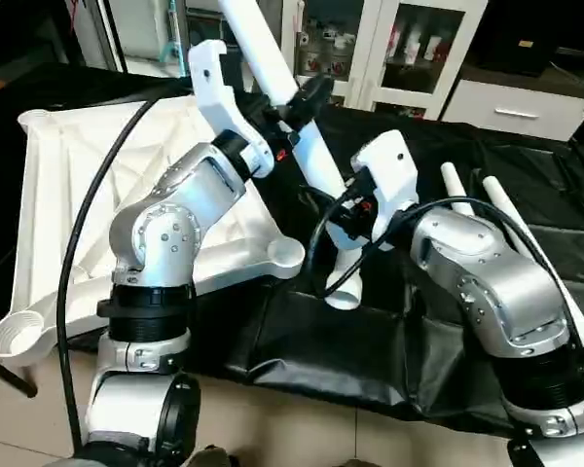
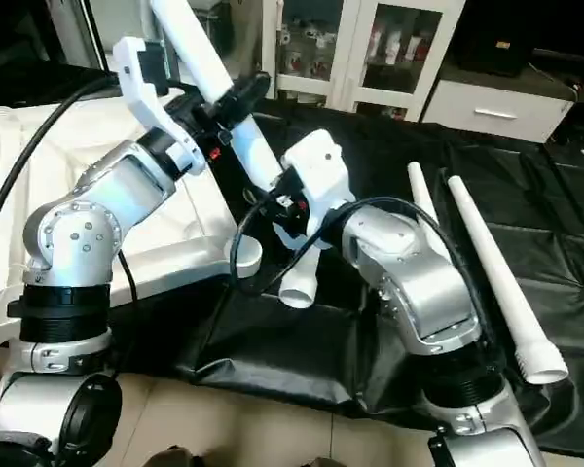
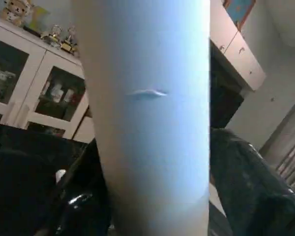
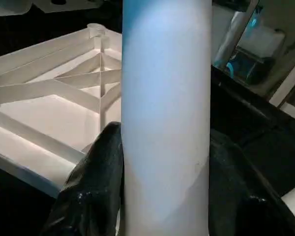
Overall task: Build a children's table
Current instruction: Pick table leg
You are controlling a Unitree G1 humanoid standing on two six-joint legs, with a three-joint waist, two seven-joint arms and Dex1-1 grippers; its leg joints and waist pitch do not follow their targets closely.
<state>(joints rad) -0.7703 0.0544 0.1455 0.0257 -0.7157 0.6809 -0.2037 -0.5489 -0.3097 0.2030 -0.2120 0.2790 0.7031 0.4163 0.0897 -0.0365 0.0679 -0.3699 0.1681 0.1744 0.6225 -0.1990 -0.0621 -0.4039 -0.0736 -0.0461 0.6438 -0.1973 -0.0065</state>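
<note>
The children's table top (image 1: 78,195) lies upside down on the left, its ribbed X-braced underside facing up. One white leg (image 1: 273,68) slants down from the upper middle, and its open lower end (image 1: 344,292) hangs just right of the near corner socket (image 1: 287,255). My left gripper (image 1: 307,105) is shut on the leg's upper part. My right gripper (image 1: 355,224) is shut on it lower down, with black fingers (image 4: 96,187) on both sides of the tube. Two more legs (image 2: 487,263) (image 2: 423,199) lie on the right.
The black-covered work table (image 1: 350,350) carries everything, and its front edge runs close to my body above a tiled floor. White cabinets with glass doors (image 1: 409,49) stand behind. A black cable (image 1: 78,253) loops over the table top beside my left arm.
</note>
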